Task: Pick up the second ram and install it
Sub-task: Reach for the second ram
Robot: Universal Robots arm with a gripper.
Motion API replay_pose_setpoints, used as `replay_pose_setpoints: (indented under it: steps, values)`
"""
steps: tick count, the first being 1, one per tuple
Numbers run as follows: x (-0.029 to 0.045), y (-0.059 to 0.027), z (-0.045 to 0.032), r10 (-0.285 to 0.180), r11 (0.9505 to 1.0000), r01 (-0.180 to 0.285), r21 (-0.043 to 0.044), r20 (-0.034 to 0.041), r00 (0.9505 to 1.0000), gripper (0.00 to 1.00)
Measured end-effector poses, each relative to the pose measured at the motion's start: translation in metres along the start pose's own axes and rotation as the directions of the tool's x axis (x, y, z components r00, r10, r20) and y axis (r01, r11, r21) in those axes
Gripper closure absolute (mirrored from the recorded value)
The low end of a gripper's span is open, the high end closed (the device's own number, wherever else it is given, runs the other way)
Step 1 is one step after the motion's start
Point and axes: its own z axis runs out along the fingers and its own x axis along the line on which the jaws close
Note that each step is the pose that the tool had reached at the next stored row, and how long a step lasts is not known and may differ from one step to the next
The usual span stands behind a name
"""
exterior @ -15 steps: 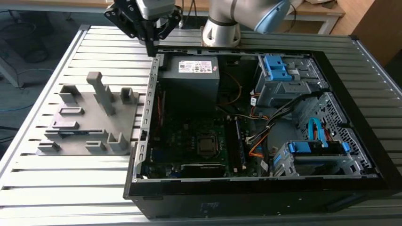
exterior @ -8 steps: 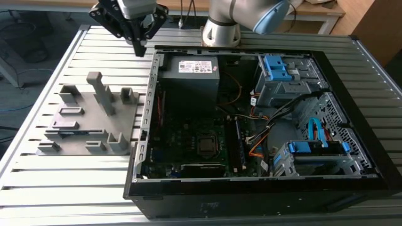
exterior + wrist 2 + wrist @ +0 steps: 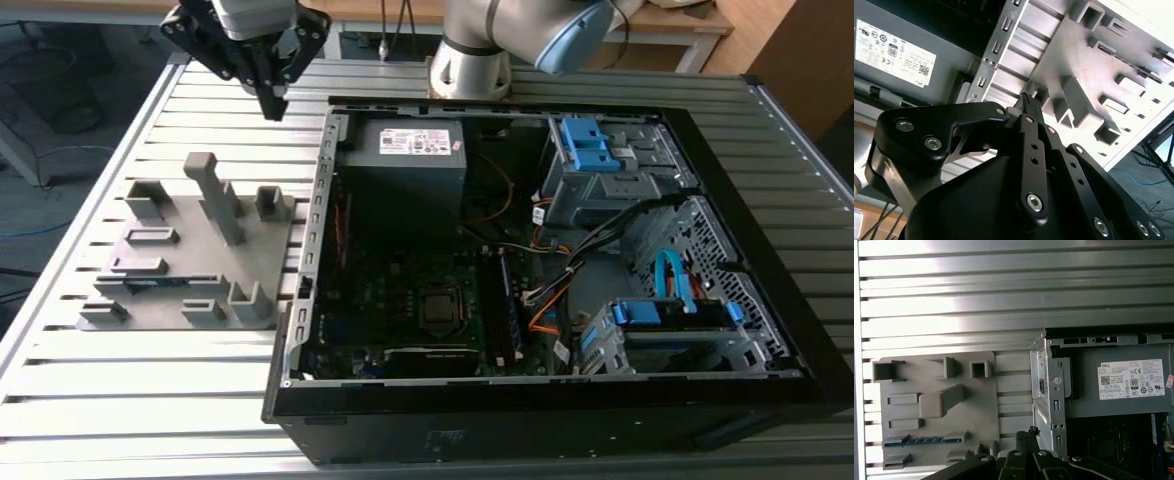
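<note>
A: Second ram (image 3: 140,283), the thin dark stick with a bluish strip: where is it from the tool?
B: The black gripper (image 3: 274,103) hangs at the upper left of the exterior view, fingers clenched together on nothing. The stick lies in the grey plastic holder plate (image 3: 200,290), left of centre, well apart from it.
A: Risk?
B: I'd judge a clenched descent would jab the board, or clip the tall grey post (image 3: 214,200).
A: Writing?
B: A white printed label (image 3: 418,140) on the grey power supply box (image 3: 400,175), inside the open black computer case (image 3: 534,425)
</note>
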Motion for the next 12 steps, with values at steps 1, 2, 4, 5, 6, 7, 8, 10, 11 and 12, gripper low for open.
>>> replay_pose_setpoints:
  steps: [1,2,4,5,6,7,8,10,11,12]
  values:
    - [0.0026,-0.0002,0.0000,0.000,1.0000,0.000,0.0000,0.0000,1.0000,0.90]
    - [0.0054,-0.0004,-0.0001,0.000,1.0000,0.000,0.0000,0.0000,1.0000,0.90]
    - [0.0105,-0.0008,-0.0002,0.000,1.0000,0.000,0.0000,0.0000,1.0000,0.90]
    - [0.0133,-0.0010,-0.0002,0.000,1.0000,0.000,0.0000,0.0000,1.0000,0.90]
    - [0.0159,-0.0012,-0.0003,0.000,1.0000,0.000,0.0000,0.0001,1.0000,0.90]
    - [0.0186,-0.0014,-0.0003,0.000,1.0000,0.000,0.0000,0.0000,1.0000,0.90]
    - [0.0214,-0.0016,-0.0004,0.000,1.0000,0.000,0.0000,0.0000,1.0000,0.90]
    - [0.0269,-0.0020,-0.0005,0.000,1.0000,0.000,0.0000,0.0001,1.0000,0.90]
    - [0.0293,-0.0022,-0.0006,0.000,1.0000,0.000,0.0001,0.0001,1.0000,0.90]
    - [0.0318,-0.0024,-0.0007,0.000,1.0000,0.000,0.0000,0.0000,1.0000,0.90]
